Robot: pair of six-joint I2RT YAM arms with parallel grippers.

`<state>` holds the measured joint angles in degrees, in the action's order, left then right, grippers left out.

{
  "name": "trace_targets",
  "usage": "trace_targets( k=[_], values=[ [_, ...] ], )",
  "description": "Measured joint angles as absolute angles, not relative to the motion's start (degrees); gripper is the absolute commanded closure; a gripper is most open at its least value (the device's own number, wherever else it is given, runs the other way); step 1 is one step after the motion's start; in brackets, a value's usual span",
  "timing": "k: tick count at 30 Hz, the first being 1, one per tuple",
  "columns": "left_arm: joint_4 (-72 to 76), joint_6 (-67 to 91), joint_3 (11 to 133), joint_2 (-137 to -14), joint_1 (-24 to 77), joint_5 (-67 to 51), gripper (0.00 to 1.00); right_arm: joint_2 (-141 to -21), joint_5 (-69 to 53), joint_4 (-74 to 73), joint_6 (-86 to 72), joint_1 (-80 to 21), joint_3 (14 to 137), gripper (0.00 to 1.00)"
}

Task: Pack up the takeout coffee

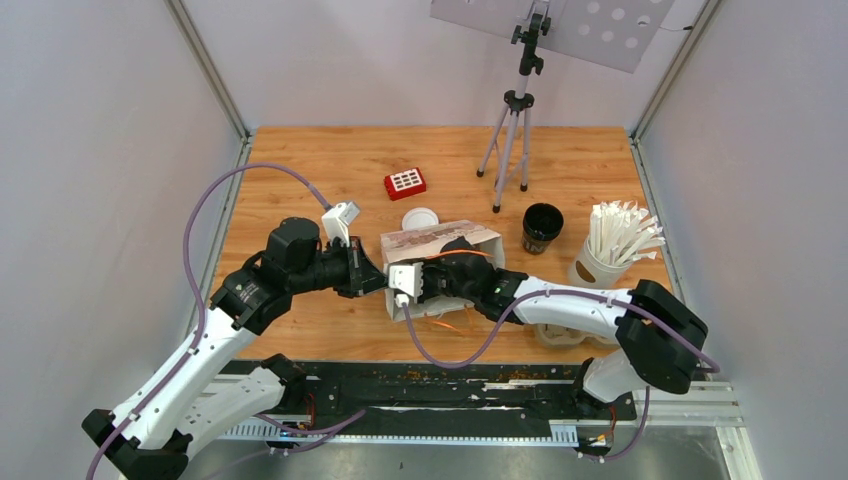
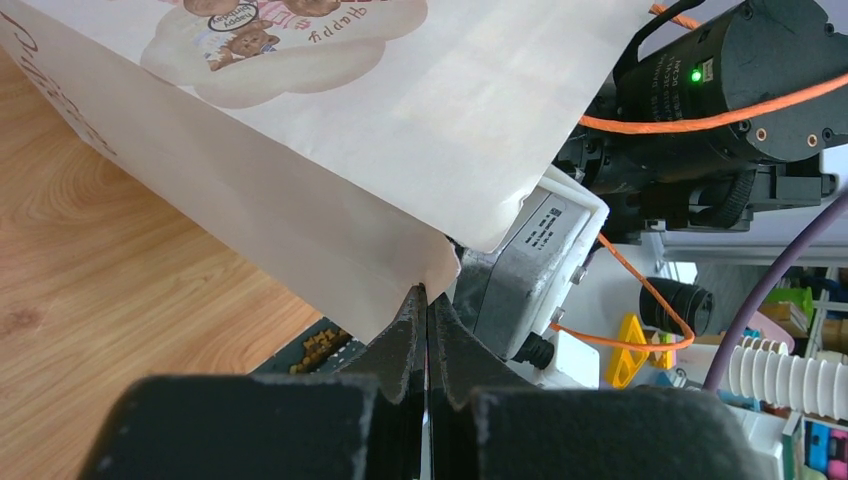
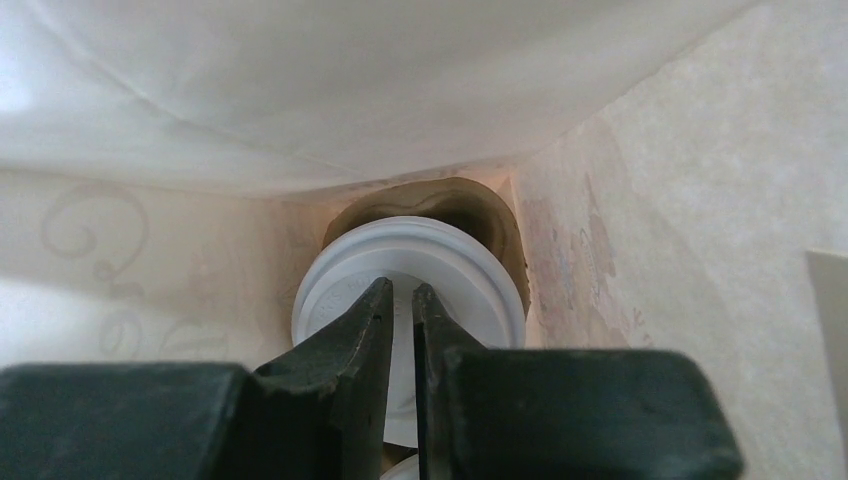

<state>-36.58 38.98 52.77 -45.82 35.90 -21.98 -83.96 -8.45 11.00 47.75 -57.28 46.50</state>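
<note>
We see one paper bag (image 1: 440, 243) standing upright in the middle of the bench. Our left pincer (image 2: 427, 292) is squeezed tight on a corner of the bag, with no gap between its two fingers. Our right pincer (image 3: 402, 290) is deep inside the bag. Its two fingers are close together with only a thin gap, and we see nothing between them. Just behind them, at the bottom of the bag, sits one cup with a white lid (image 3: 440, 250), its lid facing us. A bit of something white peeks out under the fingers; we cannot tell what it is.

Outside the bag we count one black cup (image 1: 541, 227) with no lid, standing upright toward the right edge, and one loose white lid (image 1: 420, 218) just beside the bag's far side. One white cup of straws (image 1: 600, 262) stands near the right edge. One small red box (image 1: 405, 183) and one tripod (image 1: 513, 130) are nearer the far edge.
</note>
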Motion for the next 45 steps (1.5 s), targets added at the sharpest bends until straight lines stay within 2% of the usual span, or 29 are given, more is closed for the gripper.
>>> trace_targets(
  k=[45],
  values=[
    [-35.7,41.1,51.0,-45.5,35.0,-16.4,1.00,-90.8,-4.5,20.8,44.6,-57.3,48.1,0.88]
  ],
)
